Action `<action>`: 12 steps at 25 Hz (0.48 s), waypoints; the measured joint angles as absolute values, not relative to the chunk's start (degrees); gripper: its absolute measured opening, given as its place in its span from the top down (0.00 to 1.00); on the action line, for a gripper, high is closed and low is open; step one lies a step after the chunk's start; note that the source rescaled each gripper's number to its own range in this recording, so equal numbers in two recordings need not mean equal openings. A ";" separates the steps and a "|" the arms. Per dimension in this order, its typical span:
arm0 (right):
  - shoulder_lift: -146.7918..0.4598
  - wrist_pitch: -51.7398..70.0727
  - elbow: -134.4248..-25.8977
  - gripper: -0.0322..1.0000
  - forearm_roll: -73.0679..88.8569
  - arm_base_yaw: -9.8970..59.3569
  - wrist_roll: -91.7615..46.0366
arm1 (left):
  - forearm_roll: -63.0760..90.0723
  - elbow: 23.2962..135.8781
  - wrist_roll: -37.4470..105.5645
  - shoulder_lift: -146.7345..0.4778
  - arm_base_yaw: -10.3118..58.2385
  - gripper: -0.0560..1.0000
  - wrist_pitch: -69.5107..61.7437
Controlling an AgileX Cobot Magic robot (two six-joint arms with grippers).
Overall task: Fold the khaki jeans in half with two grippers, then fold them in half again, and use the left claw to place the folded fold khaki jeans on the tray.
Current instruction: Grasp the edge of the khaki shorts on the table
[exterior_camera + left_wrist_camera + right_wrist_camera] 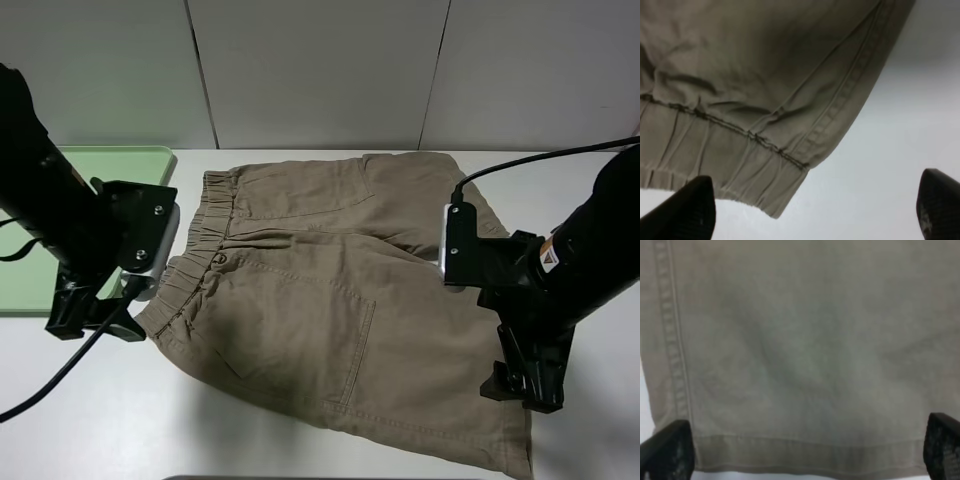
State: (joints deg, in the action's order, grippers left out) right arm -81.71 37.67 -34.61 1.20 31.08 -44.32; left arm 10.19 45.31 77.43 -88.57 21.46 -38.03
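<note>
The khaki jeans lie spread flat on the white table, with the waistband to the left and the legs to the right. My left gripper is open just beside the near waistband corner. In the left wrist view that corner lies between my wide-open jaws, above bare table. My right gripper is open over the near leg's hem. In the right wrist view the hem spans the gap between the jaws. The mint-green tray sits at the far left, partly hidden by my left arm.
The white table shows in front of the shorts and along the right side. A pale panelled wall stands behind the table. A black cable trails from my left arm over the table's front left.
</note>
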 joint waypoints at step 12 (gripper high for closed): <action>-87.83 30.88 -30.66 0.00 1.26 31.32 -45.63 | 3.68 45.31 83.49 -93.84 21.46 0.07 -35.26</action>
